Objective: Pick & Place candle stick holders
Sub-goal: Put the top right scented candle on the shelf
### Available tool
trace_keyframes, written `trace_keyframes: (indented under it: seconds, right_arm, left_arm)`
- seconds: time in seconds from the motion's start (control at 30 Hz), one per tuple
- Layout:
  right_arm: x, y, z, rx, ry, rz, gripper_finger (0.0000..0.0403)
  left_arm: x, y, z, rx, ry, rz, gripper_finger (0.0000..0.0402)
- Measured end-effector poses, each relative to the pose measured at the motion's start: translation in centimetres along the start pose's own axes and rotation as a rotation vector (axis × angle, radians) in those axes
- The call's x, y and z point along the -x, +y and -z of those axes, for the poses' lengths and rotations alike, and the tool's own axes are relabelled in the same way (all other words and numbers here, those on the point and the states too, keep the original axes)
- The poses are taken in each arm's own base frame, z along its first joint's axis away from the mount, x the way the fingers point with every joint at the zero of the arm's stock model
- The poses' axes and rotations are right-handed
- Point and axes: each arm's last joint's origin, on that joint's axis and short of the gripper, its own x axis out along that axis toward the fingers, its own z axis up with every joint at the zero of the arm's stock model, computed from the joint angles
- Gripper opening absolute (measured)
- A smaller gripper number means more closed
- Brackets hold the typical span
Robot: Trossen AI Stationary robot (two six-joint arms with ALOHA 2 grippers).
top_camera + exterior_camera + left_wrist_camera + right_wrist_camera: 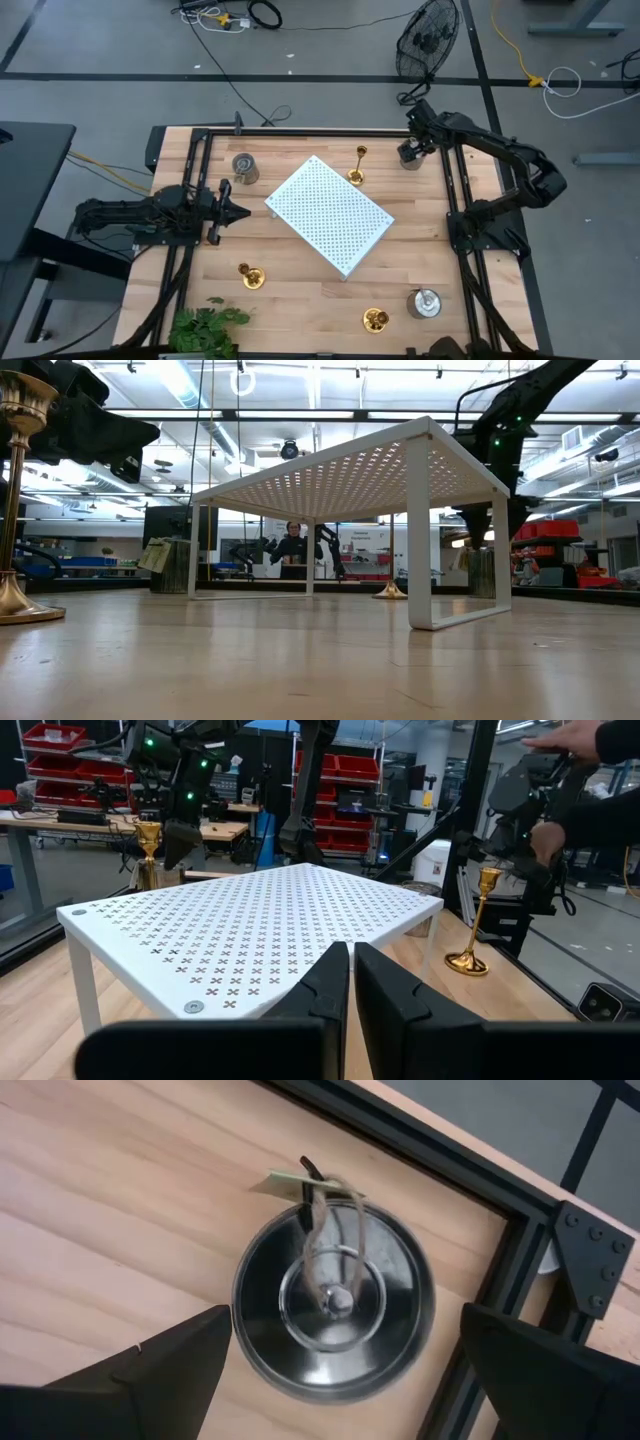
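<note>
Right gripper (340, 1370) hangs wide open straight over the silver holder (334, 1302) at the table's far right corner. Best drop squarely, fingers straddling its rim, clear of the frame rail (490, 1295). Holder stands upright, axis vertical. Left gripper (238, 211) waits clenched, empty, beside the board (330, 213).

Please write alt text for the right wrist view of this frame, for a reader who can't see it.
Looking straight down, the open right gripper hangs above a squat silver candle stick holder standing on the wooden table, one dark finger on either side and neither touching it. A small tag on a string lies across the holder's top, and a black frame rail runs beside it.
</note>
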Motion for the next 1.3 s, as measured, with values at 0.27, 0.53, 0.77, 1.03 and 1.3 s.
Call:
trace_keyframes:
  seconds: [0.27,0.53,0.77,1.03,1.3]
  right_arm:
    - [-0.2,0.1,-0.3,0.006,-0.022,-0.01,0.0398]
    - [-0.3,-0.1,-0.3,0.027,-0.017,-0.007,0.0398]
    - [-0.4,-0.1,-0.4,0.028,-0.012,-0.007,0.0398]
    - [-1.8,0.3,-0.5,0.038,0.035,0.0,0.0398]
    - [-2.7,0.5,-0.7,0.053,0.052,0.006,0.0398]
  left_arm:
    - [0.0,0.0,0.0,0.0,0.0,0.0,0.0025]
    - [0.0,0.0,0.0,0.0,0.0,0.0,0.0025]
    - [0.0,0.0,0.0,0.0,0.0,0.0,0.0025]
    - [0.0,0.0,0.0,0.0,0.001,0.0,0.0025]
    - [0.0,0.0,0.0,0.0,0.0,0.0,0.0025]
